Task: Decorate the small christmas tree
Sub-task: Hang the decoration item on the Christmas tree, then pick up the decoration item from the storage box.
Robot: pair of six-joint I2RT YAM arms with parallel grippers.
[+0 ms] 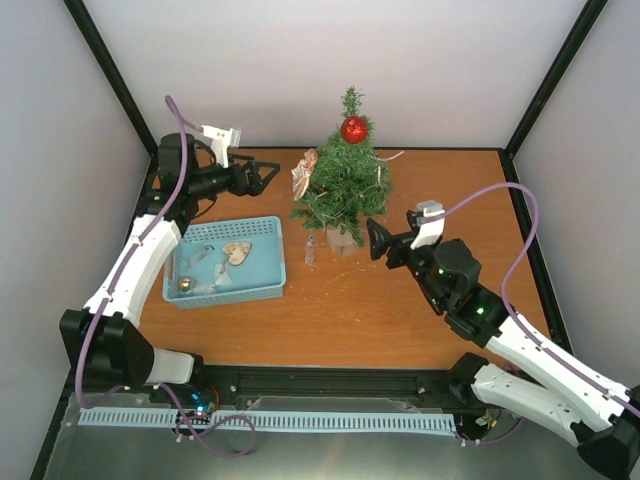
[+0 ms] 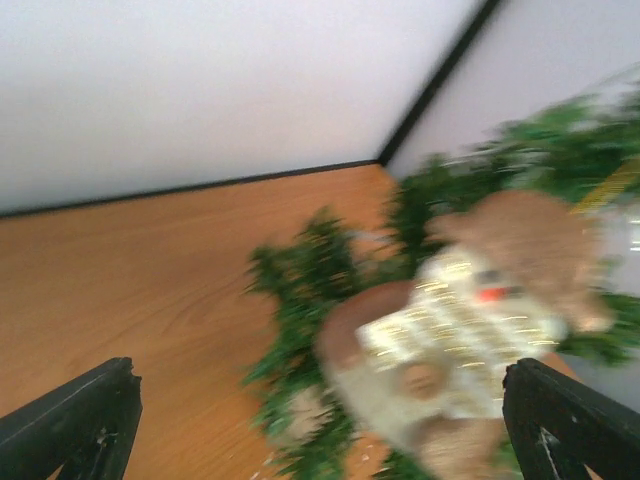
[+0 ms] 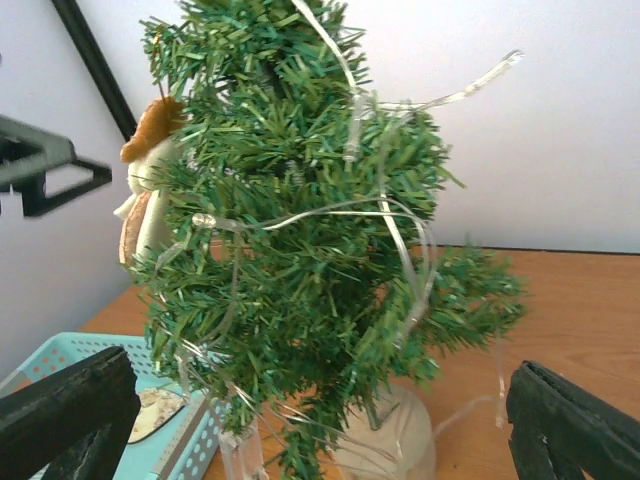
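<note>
The small christmas tree (image 1: 345,190) stands upright at the back middle of the table on a pale round base (image 3: 390,440). A red ball (image 1: 354,129) hangs near its top. A clear light string (image 3: 400,215) winds through the branches. A brown and white figure ornament (image 1: 303,175) hangs on the tree's left side and looks blurred in the left wrist view (image 2: 460,320). My left gripper (image 1: 268,178) is open just left of that ornament, fingers wide apart (image 2: 318,400) and holding nothing. My right gripper (image 1: 372,240) is open and empty at the tree's lower right (image 3: 320,400).
A blue basket (image 1: 230,293) sits left of the tree with a pale heart-shaped ornament (image 1: 237,252), a small gold ball (image 1: 185,285) and a clear piece inside. A small clear box (image 1: 309,250) stands beside the tree base. White walls with black posts enclose the table.
</note>
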